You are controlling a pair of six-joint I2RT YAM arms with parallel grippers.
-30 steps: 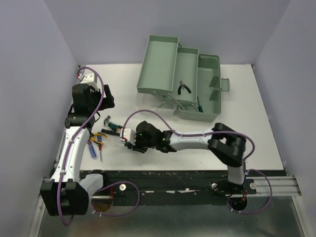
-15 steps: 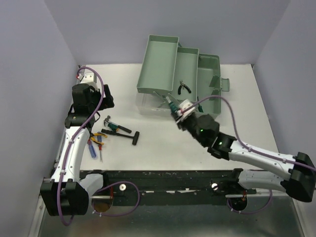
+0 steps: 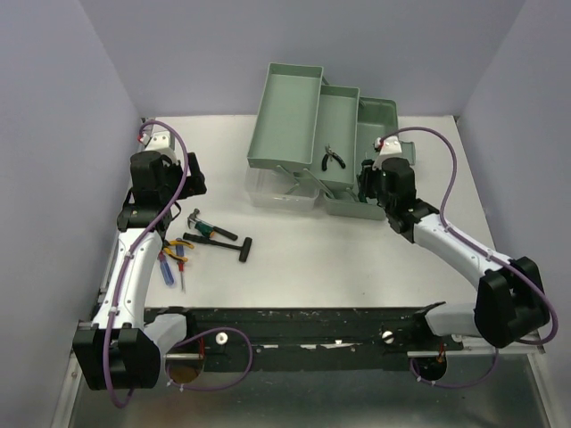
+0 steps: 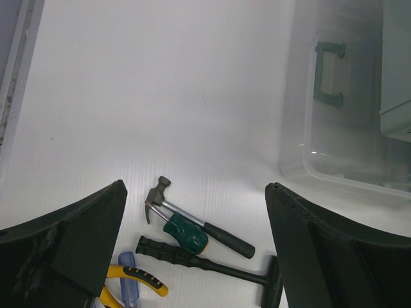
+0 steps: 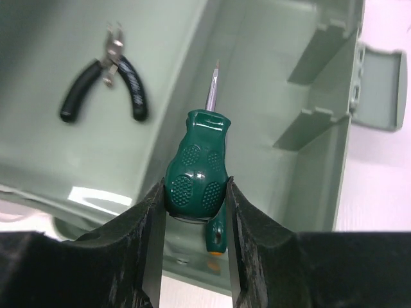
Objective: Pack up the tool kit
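The pale green toolbox (image 3: 287, 105) stands open at the back with its trays stepped out. My right gripper (image 3: 367, 181) hangs over its lowest compartment (image 5: 308, 167), shut on a green-handled screwdriver (image 5: 198, 168) whose blade points into the box. Below it lies a second green handle (image 5: 216, 239) with an orange end. Small black pliers (image 5: 106, 80) rest in the middle tray. My left gripper (image 4: 196, 187) is open above the table at the left. Beneath it lie a hammer (image 4: 192, 217), a stubby green screwdriver (image 4: 186, 233), a black T-handle tool (image 4: 205, 264) and yellow-handled pliers (image 4: 136, 277).
The translucent lid (image 4: 340, 122) with its green handle (image 4: 329, 80) lies on the table in front of the box. A blue-handled screwdriver (image 3: 168, 270) and a red one (image 3: 181, 267) lie near the left arm. Purple walls close both sides.
My right arm has swung from the loose tools at the left across to the toolbox, carrying the green screwdriver. The left arm has not moved.
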